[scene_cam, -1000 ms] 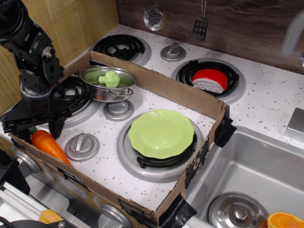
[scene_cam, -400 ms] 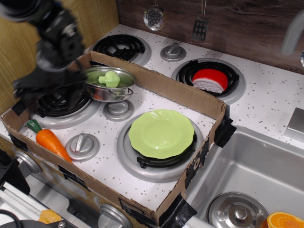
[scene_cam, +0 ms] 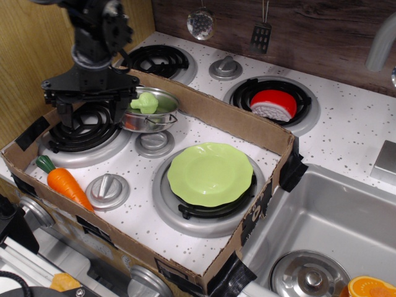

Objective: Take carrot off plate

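The orange carrot [scene_cam: 67,184] with its green stem lies on the white stovetop at the front left corner of the cardboard tray, apart from the plate. The lime-green scalloped plate [scene_cam: 210,173] sits bare on the front right burner. My gripper [scene_cam: 91,111] hangs above the left burner, up and to the right of the carrot, with its dark fingers spread open and nothing between them.
A steel pot [scene_cam: 151,112] holding a pale green toy vegetable [scene_cam: 143,102] stands just right of the gripper. The cardboard tray wall [scene_cam: 235,127] rings the area. A red-and-white toy [scene_cam: 272,104] sits on the back right burner. The sink [scene_cam: 328,229] is at right.
The gripper has risen off the carrot and moved up and to the right, toward the pot. The carrot stays on the stovetop at the front left; the plate has not moved.
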